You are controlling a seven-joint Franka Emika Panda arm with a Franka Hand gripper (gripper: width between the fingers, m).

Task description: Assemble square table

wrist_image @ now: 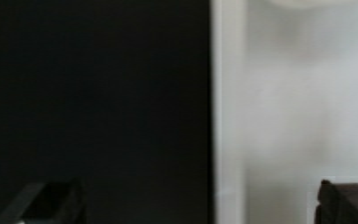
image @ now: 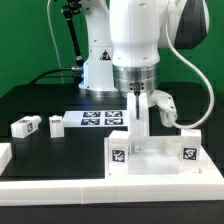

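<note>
The square table top [image: 155, 160] sits at the front edge of the black bench [image: 30, 105], just beside the low white wall [image: 60, 190]. The jaws hang right above it, wide open. One small leg [image: 25, 126] and a second leg [image: 57, 123] lie apart from it (toward the exterior view's left).

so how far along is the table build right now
Done: two upright legs seem to stand in the table top; how firmly, I cannot tell. In hand: nothing, the gripper hangs open over the table top's back edge. Left: the far-left leg and the second loose leg beside it lie unattached.
</note>
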